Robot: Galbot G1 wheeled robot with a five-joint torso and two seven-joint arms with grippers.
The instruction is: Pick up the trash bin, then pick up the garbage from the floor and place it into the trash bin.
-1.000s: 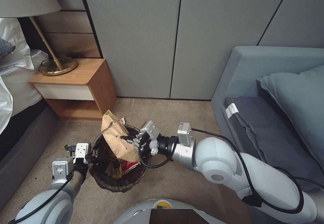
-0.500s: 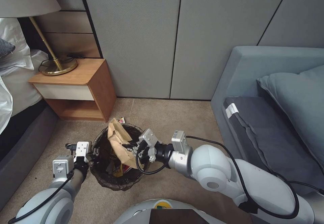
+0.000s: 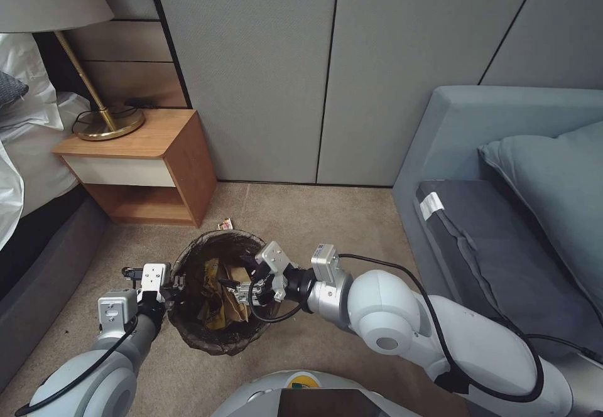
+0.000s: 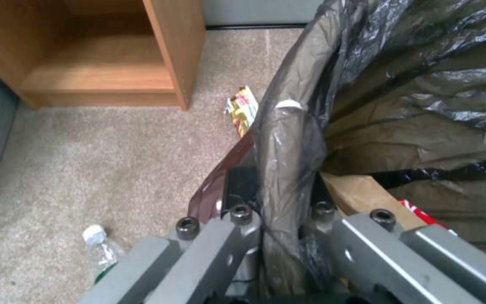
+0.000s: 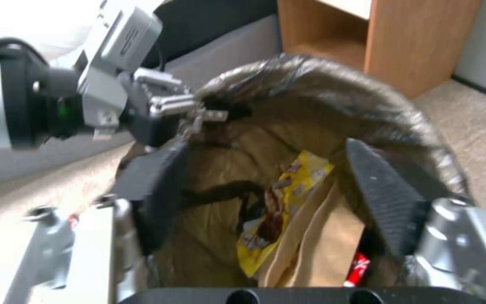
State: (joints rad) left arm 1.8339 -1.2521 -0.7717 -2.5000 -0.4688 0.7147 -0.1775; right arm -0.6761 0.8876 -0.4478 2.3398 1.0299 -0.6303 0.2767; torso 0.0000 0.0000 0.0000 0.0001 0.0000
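The trash bin (image 3: 213, 340), lined with a dark bag, stands on the carpet between my arms. My left gripper (image 3: 178, 282) is shut on the trash bin's rim (image 4: 279, 139), one finger inside and one outside. My right gripper (image 3: 240, 277) hovers over the bin's mouth, open, its black pads (image 5: 153, 194) wide apart with nothing between them. Inside the bin lie a brown paper bag (image 5: 316, 249), a yellow wrapper (image 5: 279, 202) and a red packet (image 5: 358, 266). On the floor beyond the bin lies a small wrapper (image 3: 225, 223) (image 4: 242, 109). A small plastic bottle (image 4: 101, 253) lies on the carpet near my left wrist.
A wooden nightstand (image 3: 151, 159) with a brass lamp (image 3: 107, 122) stands at the back left, next to the bed (image 3: 38, 260). A grey-blue sofa (image 3: 502, 216) runs along the right. Open carpet lies between bin and wall.
My right gripper came down over the bin with the brown paper bag and opened. The bag, earlier sticking up above the rim, now lies inside. The left gripper kept its hold.
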